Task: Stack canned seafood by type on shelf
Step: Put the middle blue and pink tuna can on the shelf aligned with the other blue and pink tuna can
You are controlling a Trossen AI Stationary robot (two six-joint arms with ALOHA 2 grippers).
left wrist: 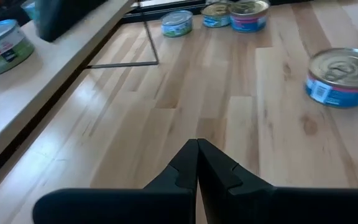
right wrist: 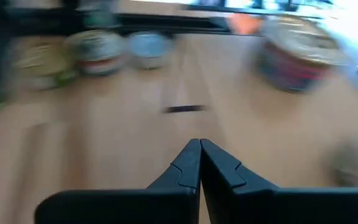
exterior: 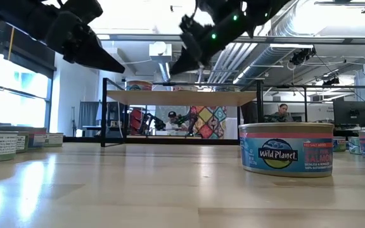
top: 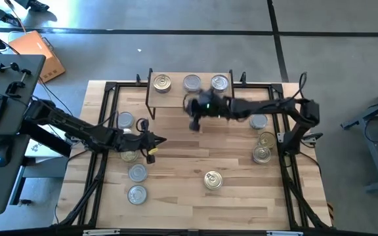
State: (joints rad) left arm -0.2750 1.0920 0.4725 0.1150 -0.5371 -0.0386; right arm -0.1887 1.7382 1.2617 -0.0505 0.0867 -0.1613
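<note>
Shelf (top: 190, 91) at the table's far edge, three tins (top: 162, 82) on top. Other tins on the tabletop at both sides and one at front centre (top: 212, 179). Left gripper (top: 161, 140) pinched closed, empty, above the table left of centre; it hides part of a tin beneath. Right gripper (top: 193, 124) also closed, empty (motion-blurred), just before the shelf. Labels mostly unreadable.

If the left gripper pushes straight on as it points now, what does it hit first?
Probably the tabletop: the shut left gripper points at a slant down to bare light wooden tabletop, short of the round blue-labelled tins far beyond.
</note>
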